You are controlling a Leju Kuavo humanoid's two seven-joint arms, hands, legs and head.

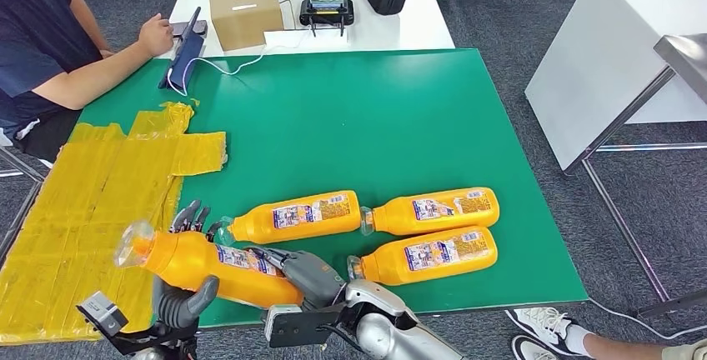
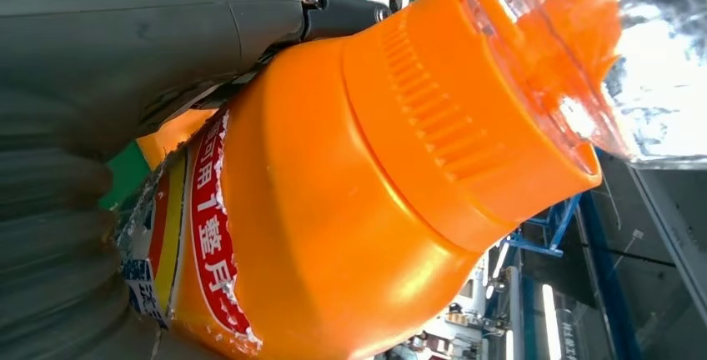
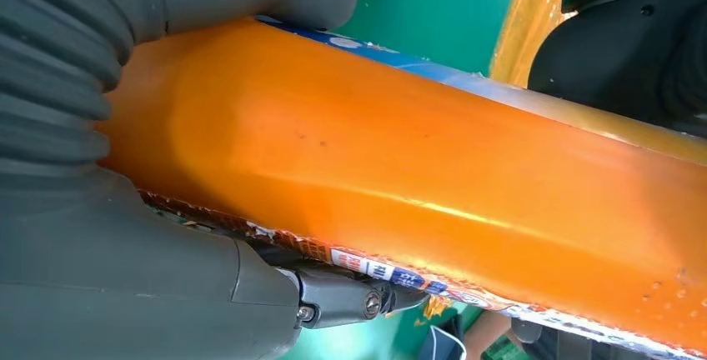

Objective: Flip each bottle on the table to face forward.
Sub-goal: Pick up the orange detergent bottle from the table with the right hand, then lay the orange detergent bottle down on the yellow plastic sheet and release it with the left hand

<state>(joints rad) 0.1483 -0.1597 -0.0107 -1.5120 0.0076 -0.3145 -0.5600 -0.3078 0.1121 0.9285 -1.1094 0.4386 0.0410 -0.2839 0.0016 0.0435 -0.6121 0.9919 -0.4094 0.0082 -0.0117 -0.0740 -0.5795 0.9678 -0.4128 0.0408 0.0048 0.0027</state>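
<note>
Nearest me, I see both hands wrapped around 1 orange bottle (image 1: 208, 267) held above the near edge of the green table (image 1: 350, 118): my left hand (image 1: 185, 293) grips it toward the neck end, thumb under the body and fingers behind, while my right hand (image 1: 304, 275) clasps the base end. The bottle is tilted, its clear cap (image 1: 133, 243) raised and pointing to my left over the yellow sheet (image 1: 92, 193), label partly up. Just beyond it, 3 more bottles lie flat on the table with labels showing: one (image 1: 293, 215) just past my hands, a second (image 1: 433, 211) to its right, and a third (image 1: 427, 255) close in front of that one. Farther off, a person's hand (image 1: 155, 35) rests by a cardboard box (image 1: 244, 12) on the white table (image 1: 417, 27).
</note>
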